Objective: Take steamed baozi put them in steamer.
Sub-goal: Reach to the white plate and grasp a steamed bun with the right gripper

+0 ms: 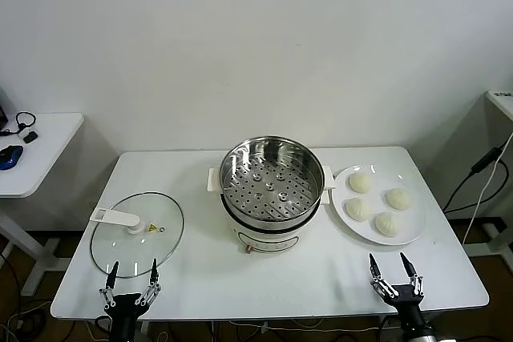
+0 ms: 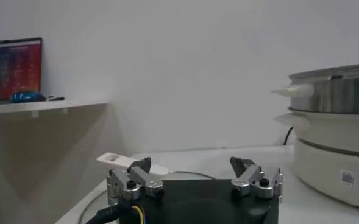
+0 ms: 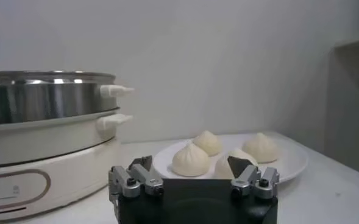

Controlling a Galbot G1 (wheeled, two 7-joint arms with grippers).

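**Inspector:** Grippers first. Right gripper [image 1: 396, 275] sits at the near edge of the bench [image 1: 208, 270], to the near right of the steamer [image 1: 270, 190], just short of the white plate [image 1: 409, 234]. Jaws spread wide, nothing between them.

**Clerk:** And the left?

**Inspector:** Left gripper [image 1: 132, 279] is parked at the near edge too, to the near left of the steamer, just in front of the glass lid [image 1: 136, 234]. Jaws apart, holding nothing.

**Clerk:** Location of the buns?

**Inspector:** Four steamed baozi [image 1: 379, 203] lie on the white plate, which stands just right of the steamer, its rim near the steamer's right handle. Seen from the right wrist, the baozi [image 3: 191, 160] rest pleated side up beyond the right gripper's [image 3: 193, 173] fingertips; none is touched.

**Clerk:** Condition of the steamer?

**Inspector:** Upright at mid-bench, uncovered, perforated tray bare of buns. Glass lid lies flat on the bench well left of the steamer, white handle on top. A side table [image 1: 36, 154] carrying a blue mouse [image 1: 10, 156] stands farther left of the steamer, apart from the bench.
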